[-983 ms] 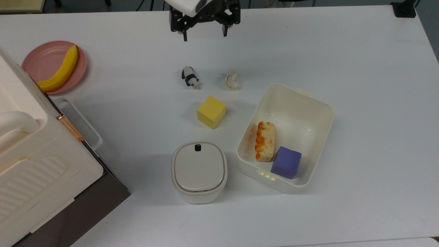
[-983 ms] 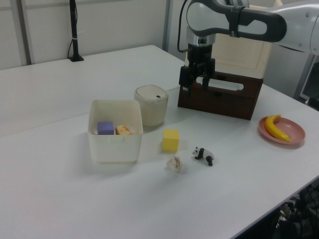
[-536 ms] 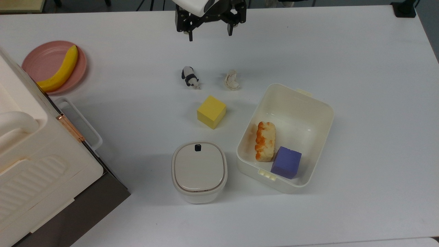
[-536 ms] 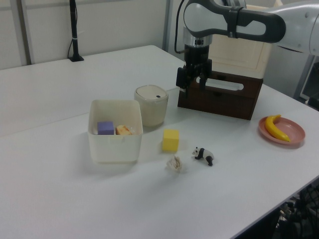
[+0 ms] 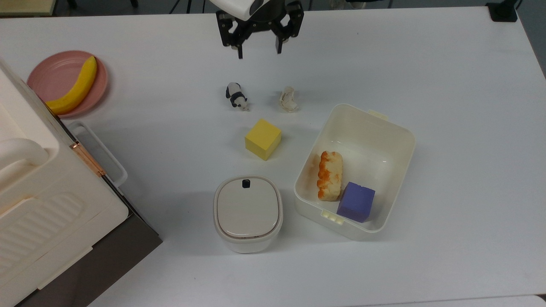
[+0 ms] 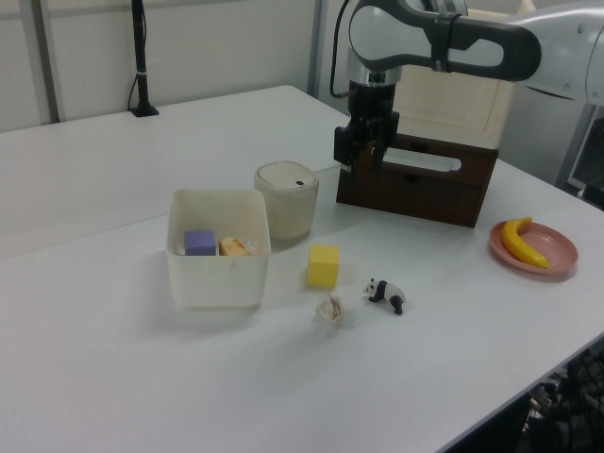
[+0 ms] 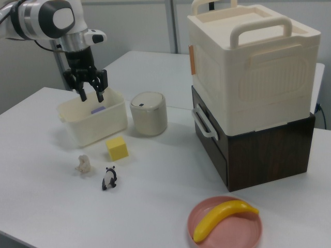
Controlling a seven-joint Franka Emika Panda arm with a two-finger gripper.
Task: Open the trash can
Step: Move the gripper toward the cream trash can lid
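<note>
Since a second ago the gripper [image 5: 259, 50] is shifting slightly toward 3 o'clock in the top view and its fingers are narrowing; nothing on the table is moving. Gripper is hanging at 12 o'clock in the top view, above the table [image 5: 448, 106], fingers spread but part-closed, holding nothing; in the right view [image 7: 90, 95] it only looks to be over the cream tub [image 7: 93, 124] because of the angle. Trash can [image 5: 248, 213] is sitting at 6 o'clock in the top view, lid [image 5: 248, 211] down, black button [image 5: 246, 183] on the lid edge facing 12 o'clock, i.e. toward the arm. Tub [image 5: 399, 140] is lying just beside the can at its 3 o'clock, holding a purple block [image 5: 356, 201] and a toy bread piece [image 5: 329, 175]. Yellow cube [image 5: 263, 139], panda figure [image 5: 236, 96] and crumpled paper [image 5: 288, 99] are lying between gripper and can. Judging: approach is only starting, gripper well apart from the can. Risks: a low straight run toward 6 o'clock is likely clipping the cube or panda; spread fingers are probably straddling the small button rather than pressing it, or landing on the lid and holding it shut; an off-centre push is likely skidding the light can into the tub.
</note>
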